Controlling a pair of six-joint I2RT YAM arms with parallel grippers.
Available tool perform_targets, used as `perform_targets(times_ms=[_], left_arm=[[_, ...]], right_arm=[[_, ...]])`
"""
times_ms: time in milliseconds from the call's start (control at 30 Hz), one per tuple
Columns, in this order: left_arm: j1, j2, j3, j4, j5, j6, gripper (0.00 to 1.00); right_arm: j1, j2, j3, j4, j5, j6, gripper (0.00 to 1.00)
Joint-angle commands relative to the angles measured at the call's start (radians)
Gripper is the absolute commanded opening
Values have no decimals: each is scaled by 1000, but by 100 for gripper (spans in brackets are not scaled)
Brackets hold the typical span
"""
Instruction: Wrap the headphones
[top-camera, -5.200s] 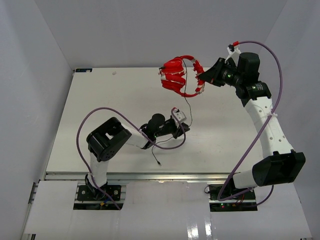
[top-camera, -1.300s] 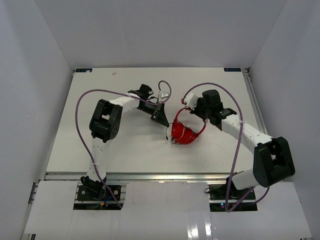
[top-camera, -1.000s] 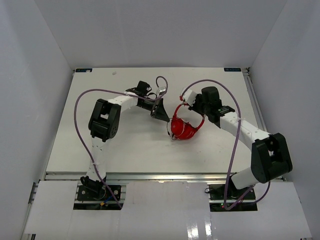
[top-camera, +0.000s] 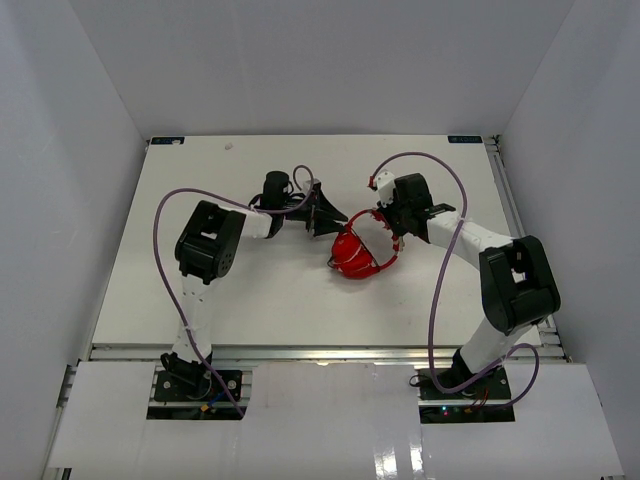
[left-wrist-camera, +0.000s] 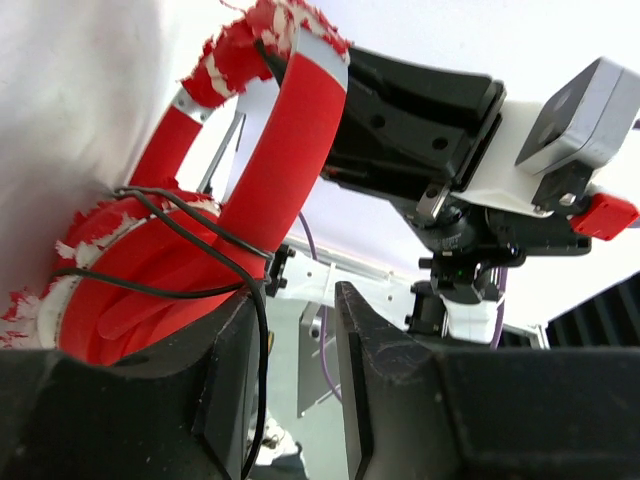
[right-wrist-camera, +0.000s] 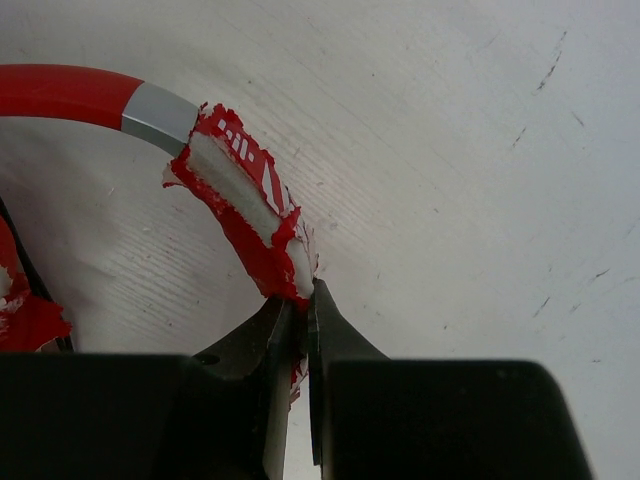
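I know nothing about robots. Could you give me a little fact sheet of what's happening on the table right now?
Item: red headphones, near the middle of the white table
Cable: thin black cable, looped around the earcups
Right claw: shut on the torn padded end of the headband
Left claw: open, cable running down between its fingers
Condition: red covering ragged, white showing underneath

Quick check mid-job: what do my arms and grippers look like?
Both the left arm and right arm have white links, bulky black joints, and a looping purple cable. The left gripper and right gripper have black tapered fingers.
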Motion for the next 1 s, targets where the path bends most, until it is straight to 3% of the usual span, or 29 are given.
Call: perform_targets(times_ms=[0,167,267,433,600,700,800,867,967], left_arm=[[8,-73,37,-106,-61,58,46],[43,-106,114,-278,-66,195,53],[72,-126,197,-512,-100,381,64],[109,-131,261,-574,-115,441,73],[130,-107,394,-793,-176,624,78],[141,-123,456,-970,-250,826,80],[143,-175,525,-1102,-452,1017,82],[142,-292,451,-1104,-592,1135,82],[142,-503,253,-1008,-694,1224,83]], right_arm=[[5,15,53,-29,-22,83,8],[0,50,93,-88,10,151,8],[-7,62,98,-106,2,192,8],[-19,104,115,-150,-45,269,11],[-32,162,166,-202,-138,311,34],[-54,170,188,-219,-222,312,59],[-87,123,180,-222,-273,285,91],[-109,73,157,-214,-255,260,96],[-146,-62,88,-182,-188,215,94]])
